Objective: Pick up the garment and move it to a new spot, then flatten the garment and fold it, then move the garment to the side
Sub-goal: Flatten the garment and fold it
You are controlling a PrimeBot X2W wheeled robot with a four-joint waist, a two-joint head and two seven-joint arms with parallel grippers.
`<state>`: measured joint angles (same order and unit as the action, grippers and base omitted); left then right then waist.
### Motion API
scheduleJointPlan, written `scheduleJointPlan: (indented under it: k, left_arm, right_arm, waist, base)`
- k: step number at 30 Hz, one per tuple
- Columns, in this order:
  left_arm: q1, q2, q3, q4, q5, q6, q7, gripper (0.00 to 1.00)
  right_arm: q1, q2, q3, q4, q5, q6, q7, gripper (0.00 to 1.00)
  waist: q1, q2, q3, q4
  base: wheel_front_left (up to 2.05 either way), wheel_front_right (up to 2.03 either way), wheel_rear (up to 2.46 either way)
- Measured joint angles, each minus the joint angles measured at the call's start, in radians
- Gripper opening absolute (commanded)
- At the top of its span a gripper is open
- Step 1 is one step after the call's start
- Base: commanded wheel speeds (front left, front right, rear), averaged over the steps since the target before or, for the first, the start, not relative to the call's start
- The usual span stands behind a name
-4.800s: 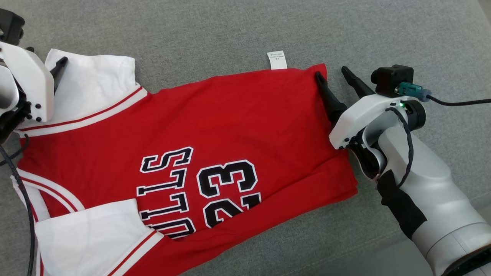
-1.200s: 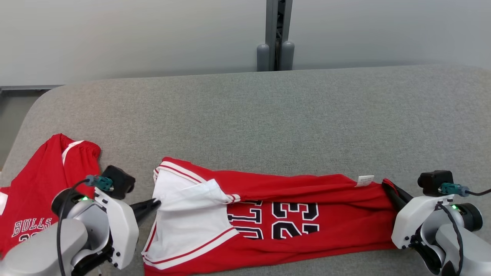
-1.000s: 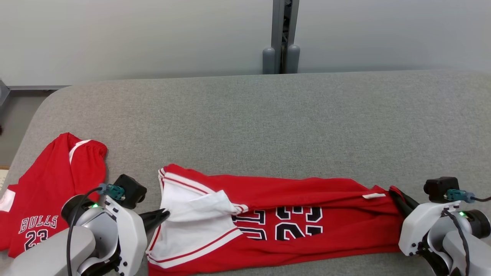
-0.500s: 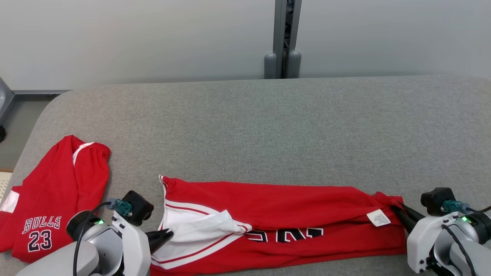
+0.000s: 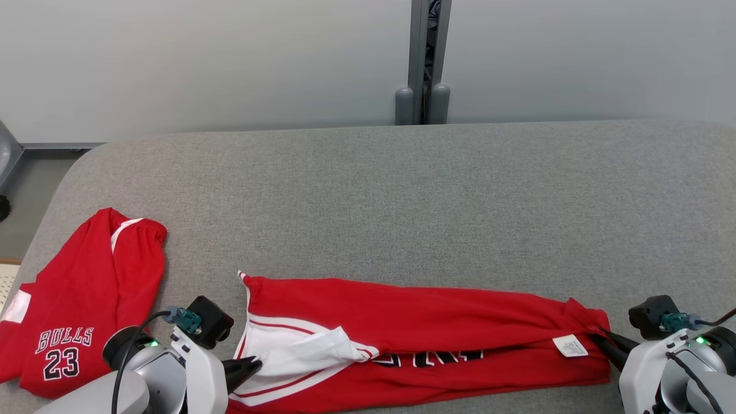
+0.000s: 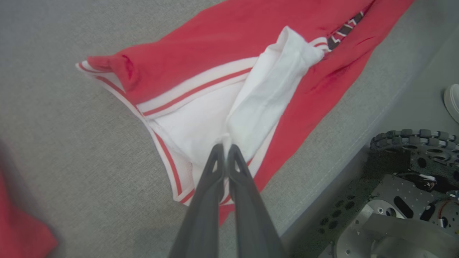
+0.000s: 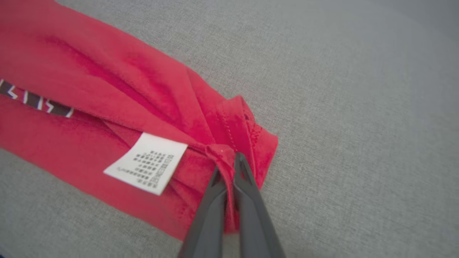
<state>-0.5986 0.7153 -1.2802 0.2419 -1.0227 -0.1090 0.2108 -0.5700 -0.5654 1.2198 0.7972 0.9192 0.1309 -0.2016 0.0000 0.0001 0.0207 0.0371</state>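
The jersey point(image 5: 425, 328) lies half-folded along the frame's lower edge on the desk point(image 5: 368, 190). My left fingers point(image 6: 216, 161) clamp its white end, my right fingers point(image 7: 243, 168) its red corner. Best, I judge: carry both ends level and taut.

Before me a grey, felt-like tabletop point(image 5: 402, 190) runs to a pale wall point(image 5: 201, 57); a grey post point(image 5: 424, 52) stands behind its far edge, and floor point(image 5: 29, 172), I think, shows past its far-left corner.
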Motion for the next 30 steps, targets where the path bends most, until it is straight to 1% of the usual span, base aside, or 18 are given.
scheduleJointPlan:
  k: [3,8,13,18,22,23,25,26,27,28,29,30]
  left_arm:
    - [0.000,0.000,0.001,-0.002,0.000,0.000,-0.003,0.00]
    - [-0.001,0.003,0.007,-0.003,0.000,0.000,-0.017,0.00]
    - [-0.001,0.015,0.007,-0.013,-0.006,0.000,-0.009,0.00]
    - [0.001,0.024,0.007,-0.036,-0.013,-0.005,0.018,0.00]
    - [0.009,0.023,0.006,-0.046,-0.013,-0.010,0.036,0.00]
    - [0.015,0.022,0.006,-0.048,-0.012,-0.010,0.042,0.00]
    - [0.021,0.021,0.003,-0.052,-0.008,-0.012,0.053,0.00]
    - [0.021,0.022,0.004,-0.053,-0.007,-0.012,0.054,0.00]
    - [0.021,0.022,0.004,-0.053,-0.003,-0.013,0.054,0.00]
    - [0.021,0.022,0.004,-0.052,0.004,-0.013,0.054,0.19]
    - [0.021,0.021,0.005,-0.046,0.012,-0.003,0.049,0.94]
    - [0.022,0.020,0.008,-0.038,0.012,0.011,0.042,1.00]
  right_arm:
    - [-0.009,-0.004,0.015,0.021,0.013,0.000,-0.002,0.00]
    - [-0.026,-0.002,-0.008,0.056,0.041,0.000,-0.033,0.00]
    - [-0.033,-0.003,-0.004,0.029,0.078,0.000,-0.038,0.00]
    - [-0.031,-0.018,0.022,-0.008,0.106,0.000,0.001,0.00]
    - [-0.030,-0.022,0.032,-0.003,0.112,0.000,0.016,0.00]
    - [-0.027,-0.021,0.035,-0.003,0.116,0.000,0.020,0.05]
    - [-0.016,-0.018,0.040,-0.002,0.127,0.000,0.027,0.42]
    - [-0.014,-0.017,0.042,-0.002,0.132,0.000,0.030,0.97]
    - [-0.013,-0.017,0.043,-0.001,0.141,0.000,0.040,1.00]
    - [-0.013,-0.017,0.043,-0.001,0.152,0.000,0.052,1.00]
    - [-0.011,-0.018,0.045,-0.001,0.158,0.000,0.064,1.00]
    - [-0.009,-0.019,0.046,-0.001,0.159,0.000,0.069,1.00]
  waist:
    - [0.0000,0.0000,-0.002,0.001]
    - [0.0000,0.0000,-0.008,0.003]
    - [0.0000,0.0000,-0.020,0.004]
    - [0.0000,0.0000,-0.025,0.001]
    - [0.0000,0.0000,-0.026,0.000]
    - [0.0000,0.0000,-0.026,0.000]
    - [0.0000,0.0000,-0.026,-0.001]
    - [0.0000,0.0000,-0.026,-0.001]
    - [0.0000,0.0000,-0.026,-0.001]
    - [0.0000,0.0000,-0.026,-0.002]
    - [0.0000,0.0000,-0.027,-0.002]
    - [0.0000,0.0000,-0.027,-0.003]
  base:
    - [0.00,0.00,0.00]
    - [0.00,0.00,0.00]
    - [0.00,0.00,0.00]
    - [0.00,0.00,0.00]
    - [0.00,0.00,0.00]
    - [0.00,0.00,0.00]
    - [0.00,0.00,0.00]
    - [0.00,0.00,0.00]
    - [0.00,0.00,0.00]
    - [0.00,0.00,0.00]
    - [0.00,0.00,0.00]
    - [0.00,0.00,0.00]
